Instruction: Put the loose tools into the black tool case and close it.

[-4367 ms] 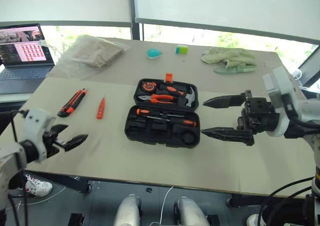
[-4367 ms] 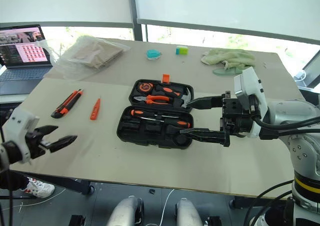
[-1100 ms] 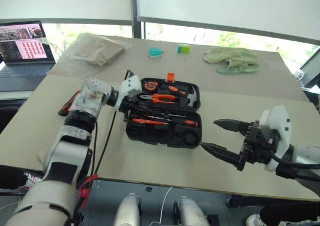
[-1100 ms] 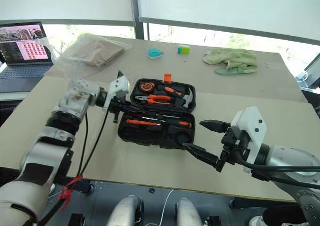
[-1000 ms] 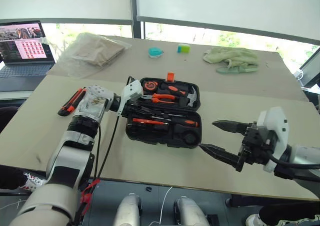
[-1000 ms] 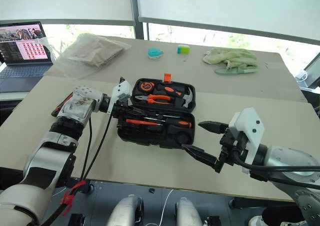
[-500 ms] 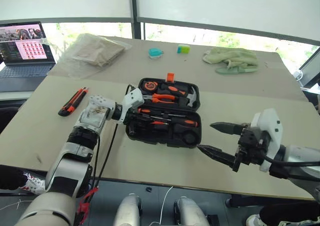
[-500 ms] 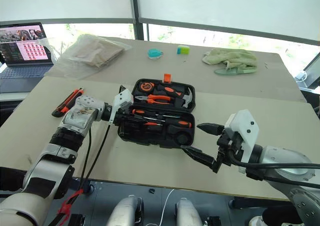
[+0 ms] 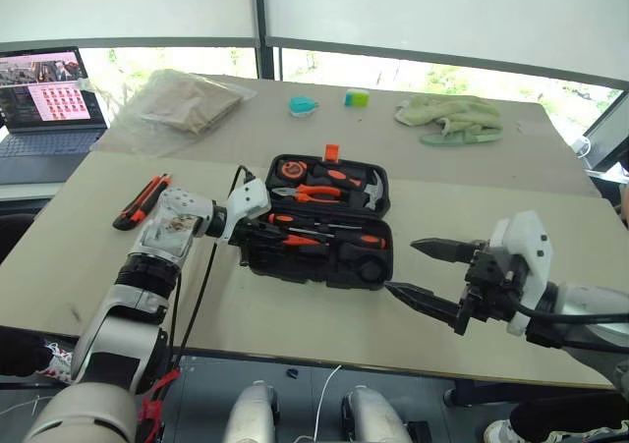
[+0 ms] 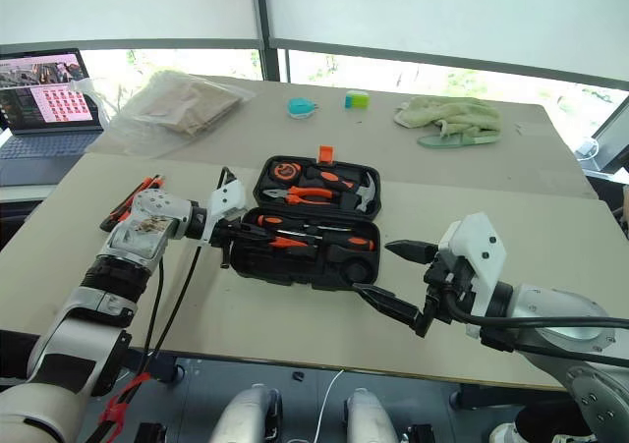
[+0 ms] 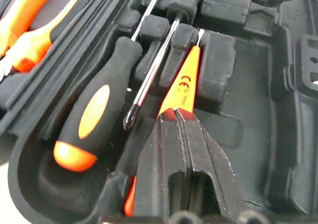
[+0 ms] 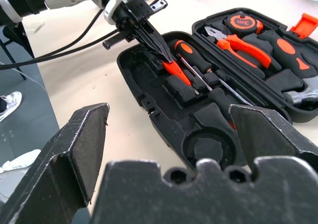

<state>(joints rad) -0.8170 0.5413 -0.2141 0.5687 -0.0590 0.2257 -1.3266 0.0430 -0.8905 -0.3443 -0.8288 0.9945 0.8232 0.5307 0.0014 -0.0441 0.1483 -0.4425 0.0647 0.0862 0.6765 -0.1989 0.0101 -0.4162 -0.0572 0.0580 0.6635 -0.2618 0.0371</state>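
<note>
- On the beige table [image 9: 295, 325], the black tool case [image 9: 319, 222] is being kept lying open near the middle, its lid half carrying the orange-handled pliers [image 9: 316, 193], a hammer [image 9: 371, 193] and a tape measure [image 9: 292, 169], with the orange latch [image 9: 331, 151] standing up at the far edge.
- At the far left edge of the table, a laptop [image 9: 44, 104] is being displayed with its screen lit, and a clear bag of beige material [image 9: 182, 104] is being left lying beside it.
- Near the far right edge, a pale green cloth [image 9: 447, 114] is being left bunched.
- Just right of the case, the right gripper [image 9: 425, 271] is being held above the table with its jaws spread wide and nothing between them.
- At the case's left end, the left gripper [image 11: 176, 115] is being held clamped on the slim all-orange tester screwdriver [image 11: 180, 82], which is being laid into the near half beside a black-and-orange screwdriver [image 11: 97, 107].
- Left of the case, well apart from it, the orange-and-black utility knife [image 9: 141, 200] is being left loose on the table.
- Along the far edge, a small teal object [image 9: 303, 105] and a small green-and-blue object [image 9: 356, 97] are being left standing.
</note>
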